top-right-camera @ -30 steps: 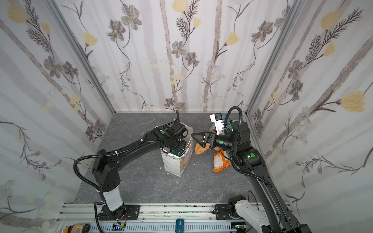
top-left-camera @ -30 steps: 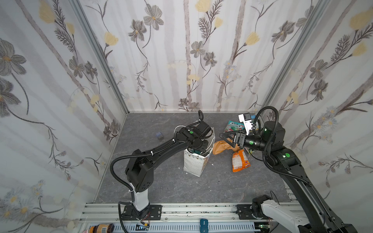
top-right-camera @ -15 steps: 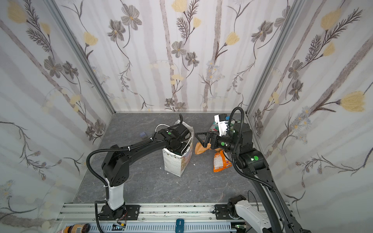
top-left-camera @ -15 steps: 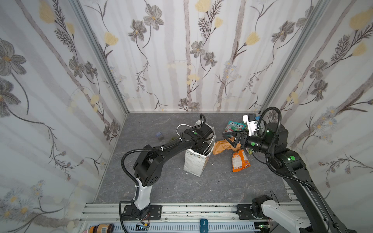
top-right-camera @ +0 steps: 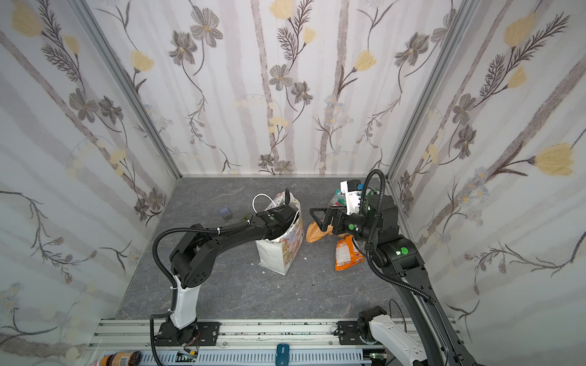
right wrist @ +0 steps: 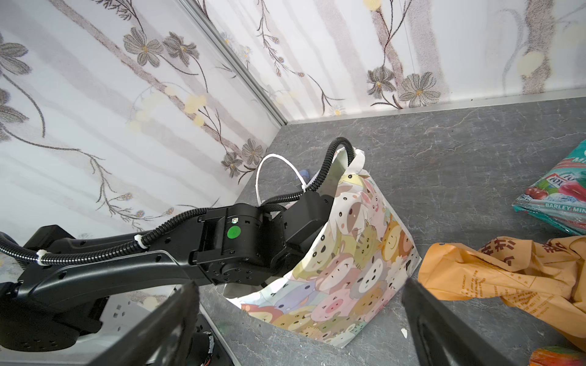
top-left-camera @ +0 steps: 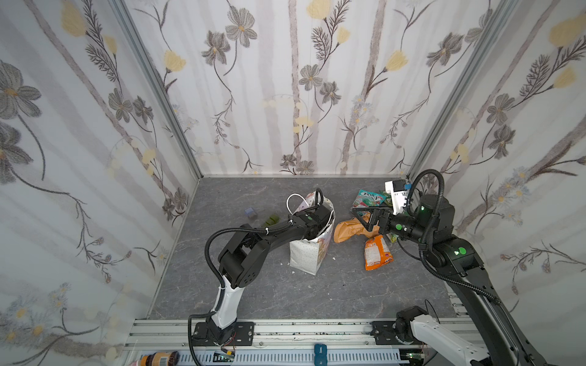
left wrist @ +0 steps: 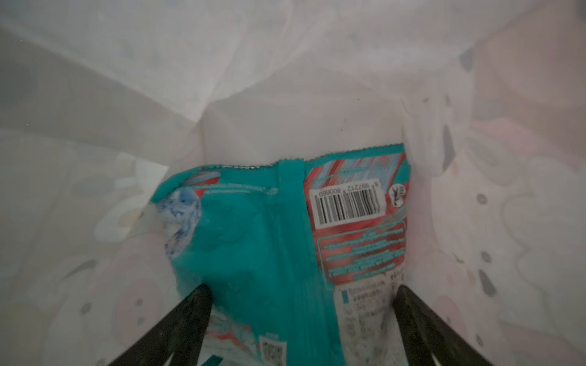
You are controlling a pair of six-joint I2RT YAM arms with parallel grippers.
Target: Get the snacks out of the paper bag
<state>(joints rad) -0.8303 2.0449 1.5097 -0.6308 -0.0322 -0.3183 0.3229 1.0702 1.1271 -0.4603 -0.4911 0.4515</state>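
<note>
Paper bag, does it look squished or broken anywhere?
Yes, a bit. The paper bag has a bent, crumpled top edge where the left claw reaches inside, and its inner walls are creased. Little white scraps lie on the table beside its base, maybe torn paper.

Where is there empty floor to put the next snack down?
Bare grey floor lies between the paper bag and the front rail, and behind the bag toward the back wall. It is crowded right of the bag: tan packet, orange packet, teal packet.
</note>
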